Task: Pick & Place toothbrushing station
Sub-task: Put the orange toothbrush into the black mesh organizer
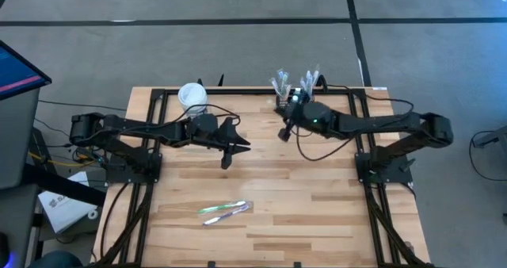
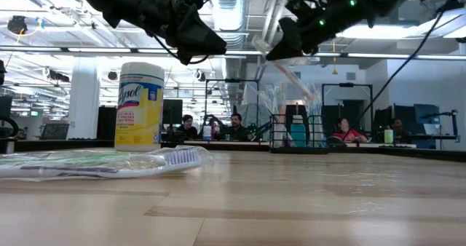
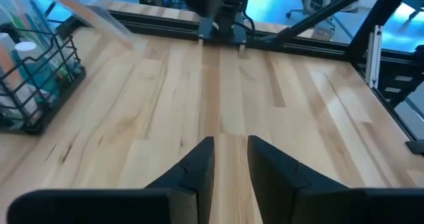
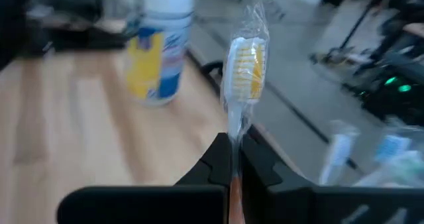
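Fig.: bench seen from four cams, one moment. Right gripper [image 4: 235,159] was clenched on a wrapped toothbrush [image 4: 245,68] w/ yellow bristles, head pointing away from the wrist; in the high view this gripper [image 1: 285,132] hung over the far part of the wooden table [image 1: 317,212], just beside the toothbrushing station [image 1: 295,93]. The station, a black wire-mesh caddy, stood at the table's far edge, right of centre, w/ several wrapped brushes standing in it; low view showed it [image 2: 298,137] upright in the distance, left wrist view showed its mesh corner [image 3: 40,85]. Left gripper [image 1: 227,153] hovered over the table's middle-left, released, fingers [image 3: 195,174] slightly apart w/ nothing between them. White round tub [image 1: 192,96] stood at the far edge, left of the station; its yellow label read "Lysol" [image 2: 140,104], smaller print unreadable. Two more wrapped toothbrushes [image 1: 226,211] lay flat near the front edge, approx. centre. People sat at desks in the room beyond [image 2: 233,126].
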### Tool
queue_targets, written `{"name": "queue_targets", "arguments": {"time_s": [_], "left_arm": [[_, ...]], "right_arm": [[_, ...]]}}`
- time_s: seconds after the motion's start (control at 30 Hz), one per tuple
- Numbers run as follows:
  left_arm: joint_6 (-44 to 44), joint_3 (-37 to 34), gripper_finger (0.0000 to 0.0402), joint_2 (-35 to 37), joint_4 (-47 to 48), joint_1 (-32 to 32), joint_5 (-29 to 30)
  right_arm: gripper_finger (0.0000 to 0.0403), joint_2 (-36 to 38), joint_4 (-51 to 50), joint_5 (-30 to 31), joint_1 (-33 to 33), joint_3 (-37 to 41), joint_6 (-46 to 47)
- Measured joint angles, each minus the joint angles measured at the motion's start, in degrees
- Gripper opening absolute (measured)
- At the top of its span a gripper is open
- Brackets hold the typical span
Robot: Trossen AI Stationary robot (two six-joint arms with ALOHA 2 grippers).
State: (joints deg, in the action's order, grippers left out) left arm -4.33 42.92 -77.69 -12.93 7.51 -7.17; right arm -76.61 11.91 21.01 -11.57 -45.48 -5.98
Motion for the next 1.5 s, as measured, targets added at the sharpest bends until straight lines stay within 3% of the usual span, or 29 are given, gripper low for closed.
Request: {"name": "queue_targets", "arguments": {"time_s": [0.37,1.17,1.37,1.5], "left_arm": [[0.04,0.02,0.0085,0.00,-0.91,0.00,0.04],[0.04,0.03,0.0085,-0.02,-1.28,-0.04,0.04],[0.04,-2.08,0.0085,-0.04,-2.53,-0.04,0.06],[0.04,-2.56,0.0085,-0.04,-5.97,-0.04,0.06]], "right_arm": [[0.0000,1.13,23.53,-0.06,-6.81,9.98,1.50],[0.0000,1.09,27.84,0.03,-15.65,11.36,1.03],[0.0000,1.09,40.15,-1.57,-17.93,18.42,1.46],[0.0000,1.06,42.12,-1.29,-18.38,20.18,1.35]]}}
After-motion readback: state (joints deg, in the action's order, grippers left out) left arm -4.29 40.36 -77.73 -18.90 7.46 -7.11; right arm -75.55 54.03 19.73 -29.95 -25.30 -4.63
